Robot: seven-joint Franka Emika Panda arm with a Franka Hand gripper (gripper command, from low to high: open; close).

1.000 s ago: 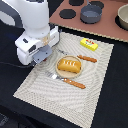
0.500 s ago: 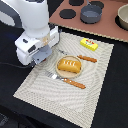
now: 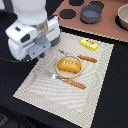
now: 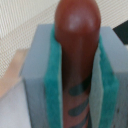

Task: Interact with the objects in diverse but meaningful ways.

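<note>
In the wrist view my gripper (image 4: 75, 95) is shut on the brown sausage (image 4: 75, 30), which is clamped between the green pads (image 4: 52, 80). In the exterior view my gripper (image 3: 46, 51) hangs over the striped placemat's far left part, to the left of the golden bread loaf (image 3: 69, 65); its fingers are mostly hidden by the white hand. The loaf sits on the tan plate (image 3: 67, 75). Orange-handled cutlery lies beside the plate, one piece behind (image 3: 88, 58) and one in front (image 3: 76, 83). The yellow packet block (image 3: 89, 44) lies at the mat's far edge. The tomato is out of view.
A brown board (image 3: 107, 27) at the back holds a grey-blue pot (image 3: 91, 13) and another pot (image 3: 123, 17) at the exterior view's right edge. The striped placemat (image 3: 95, 95) lies on a black table.
</note>
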